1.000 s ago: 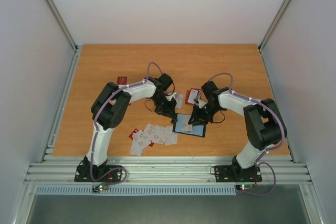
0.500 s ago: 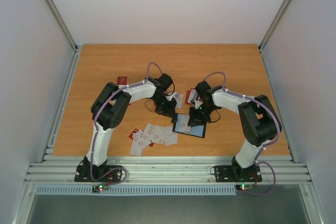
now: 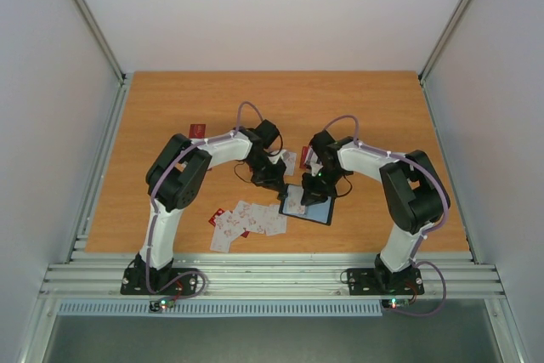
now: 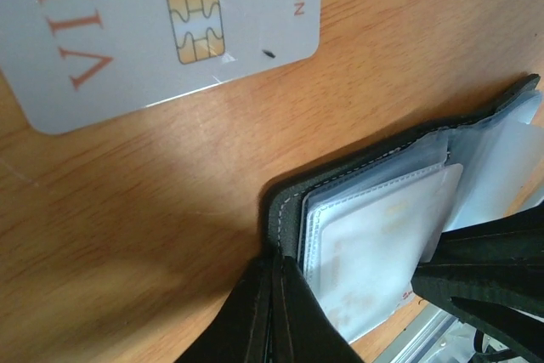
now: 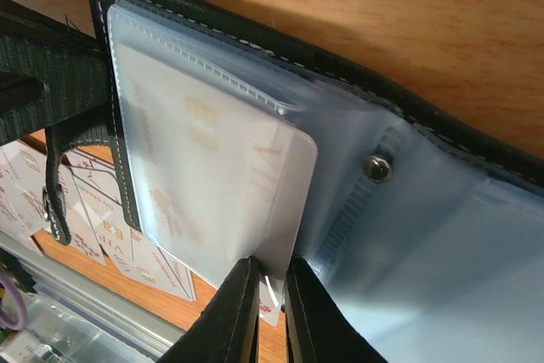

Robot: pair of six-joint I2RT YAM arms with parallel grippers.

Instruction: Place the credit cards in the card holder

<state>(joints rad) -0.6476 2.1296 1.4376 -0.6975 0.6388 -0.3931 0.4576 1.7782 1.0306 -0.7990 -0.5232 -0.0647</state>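
- The card holder is laid open on the table, at about 6 o'clock of the tabletop's centre, with the pale blue inside turned up.
- A white card is held in one clear sleeve. It is only part-way in, and its free end is left sticking out of the sleeve mouth.
- The contents of the other sleeves cannot be told.
- The right gripper is set narrow and pinched on the protruding edge of that white card.
- The left gripper is closed tight and clamped on the holder's black cover, at the holder's 10 o'clock corner in the top view.
- Outside the holder, loose cards are fanned out near its 8 o'clock.
- Two more cards are seen near its 12 o'clock.
- One red card is left well apart at 10 o'clock.
- A VIP card with a chip is lying flat on the wood near the clamped cover.
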